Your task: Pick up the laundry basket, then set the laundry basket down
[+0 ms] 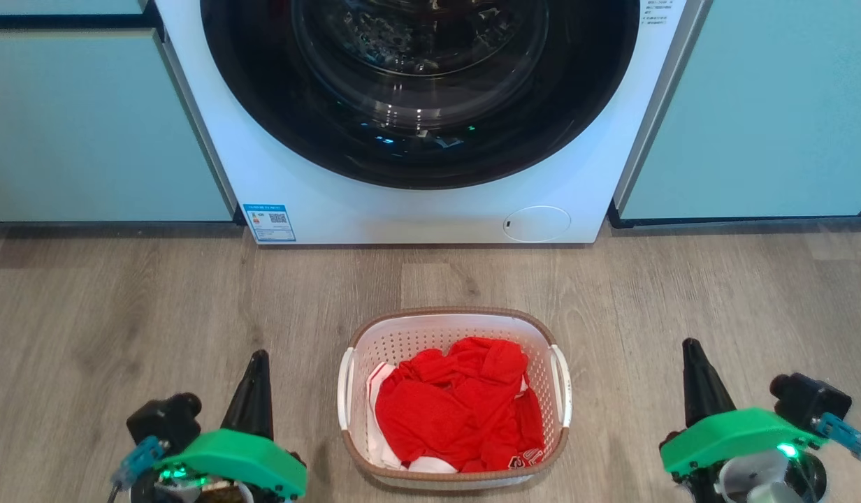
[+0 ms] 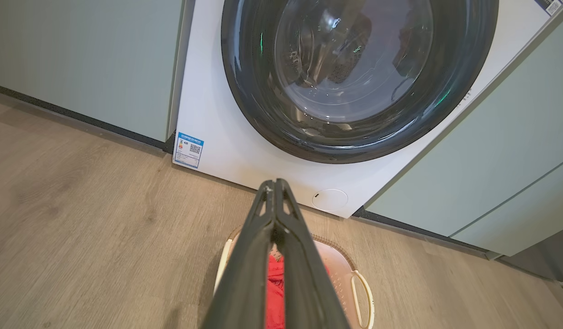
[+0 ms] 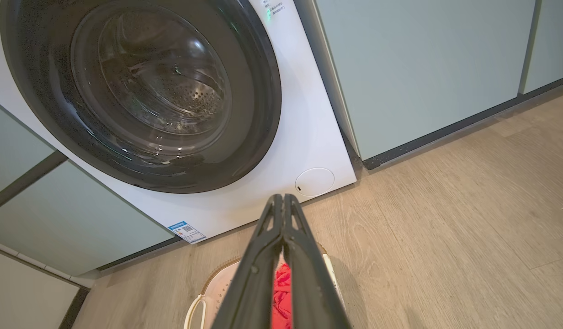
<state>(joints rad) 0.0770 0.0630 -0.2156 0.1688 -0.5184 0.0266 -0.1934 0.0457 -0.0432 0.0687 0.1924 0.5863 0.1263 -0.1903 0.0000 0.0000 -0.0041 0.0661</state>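
A: What lies nearest?
B: Left gripper [image 1: 258, 363] and right gripper [image 1: 690, 349], jaws pressed together and empty, flank the laundry basket [image 1: 451, 311] on the wood floor [image 1: 123, 300]. Red clothing [image 1: 458, 409] fills it.
A: And beyond?
B: White front-loading washer [image 1: 430, 213]. Its blue label [image 1: 269, 222] bears a QR code, lettering illegible.
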